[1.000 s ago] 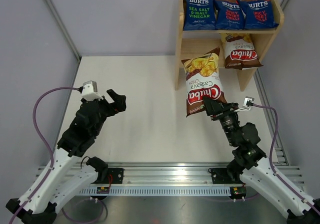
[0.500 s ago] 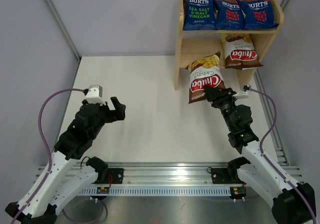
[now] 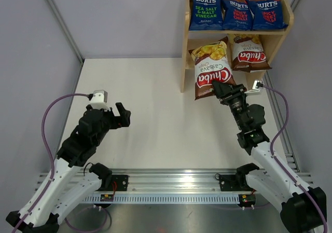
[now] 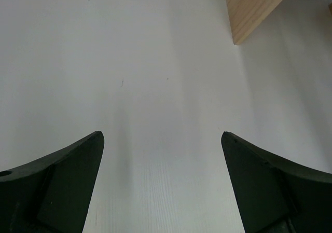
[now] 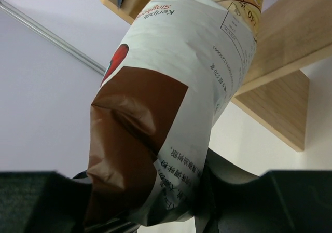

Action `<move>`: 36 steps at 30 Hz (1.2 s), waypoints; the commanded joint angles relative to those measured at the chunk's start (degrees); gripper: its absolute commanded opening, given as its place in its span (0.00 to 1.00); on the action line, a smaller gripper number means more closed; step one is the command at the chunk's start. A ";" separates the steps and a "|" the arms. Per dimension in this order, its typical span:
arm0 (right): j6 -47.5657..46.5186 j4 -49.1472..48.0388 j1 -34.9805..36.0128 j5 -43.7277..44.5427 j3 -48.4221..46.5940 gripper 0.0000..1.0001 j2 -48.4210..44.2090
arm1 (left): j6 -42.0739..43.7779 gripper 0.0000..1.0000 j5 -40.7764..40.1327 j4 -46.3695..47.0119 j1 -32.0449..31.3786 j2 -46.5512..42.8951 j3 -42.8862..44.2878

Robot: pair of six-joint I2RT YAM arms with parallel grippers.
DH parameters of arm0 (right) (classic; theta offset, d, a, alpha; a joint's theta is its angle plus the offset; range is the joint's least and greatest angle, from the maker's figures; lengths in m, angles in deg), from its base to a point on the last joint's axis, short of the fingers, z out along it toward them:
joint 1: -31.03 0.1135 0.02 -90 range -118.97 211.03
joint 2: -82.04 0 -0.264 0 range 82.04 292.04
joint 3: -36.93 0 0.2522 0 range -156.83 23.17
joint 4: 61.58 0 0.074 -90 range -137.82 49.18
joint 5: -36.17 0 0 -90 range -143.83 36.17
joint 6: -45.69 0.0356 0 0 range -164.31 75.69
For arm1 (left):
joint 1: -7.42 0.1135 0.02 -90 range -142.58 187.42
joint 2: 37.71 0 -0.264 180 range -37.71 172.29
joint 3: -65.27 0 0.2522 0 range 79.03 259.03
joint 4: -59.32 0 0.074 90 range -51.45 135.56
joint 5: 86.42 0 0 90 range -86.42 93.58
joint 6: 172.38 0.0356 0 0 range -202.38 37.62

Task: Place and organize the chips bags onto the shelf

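Before the shelf (image 3: 185, 51), right hand (image 3: 220, 90) — clamped on a Chuba bag (image 3: 210, 69) — stretches forward; left hand (image 3: 123, 114) hovers wide open.

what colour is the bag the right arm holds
The Chuba bag is brown and white with yellow chips pictured; best in the top external view.

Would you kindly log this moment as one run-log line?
right gripper: shut on brown bag, top at lower shelf tier; left gripper: open, empty; upper tier: three blue bags; lower tier: second brown bag
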 commanded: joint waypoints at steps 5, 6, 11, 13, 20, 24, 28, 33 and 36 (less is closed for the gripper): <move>-0.36 -9.72 -0.81 1.80 -3.99 0.21 3.48 | 0.90 0.99 1.66 0.58 0.29 -1.15 0.32; -0.01 -11.04 -1.07 1.97 -3.91 0.21 4.54 | 1.16 0.99 1.75 0.14 0.29 -1.41 1.02; 1.32 -20.09 -0.99 3.55 -3.81 0.24 11.92 | 5.64 0.99 3.94 -5.04 0.29 0.60 5.58; 2.02 -22.03 -0.99 3.64 -4.52 0.25 15.25 | 8.97 0.99 5.70 -6.45 0.29 1.92 7.52; 4.48 -27.58 -1.25 6.71 -7.41 0.34 23.70 | 11.54 0.99 5.70 -4.97 0.29 -0.61 4.64; 7.28 -26.01 -2.65 6.28 -11.36 0.42 30.11 | 11.19 0.99 4.74 -2.33 0.29 -3.43 0.42; 9.74 -23.89 -3.10 6.45 -15.85 0.48 34.51 | 10.75 0.99 4.82 -1.53 0.38 -4.84 -0.65; 11.07 -18.55 -3.36 7.07 -21.12 0.50 38.73 | 10.48 0.99 4.91 -1.27 0.38 -6.33 -1.79; 11.77 -14.67 -3.63 6.63 -25.34 0.50 41.28 | 10.31 0.99 5.09 -1.18 0.38 -7.03 -2.14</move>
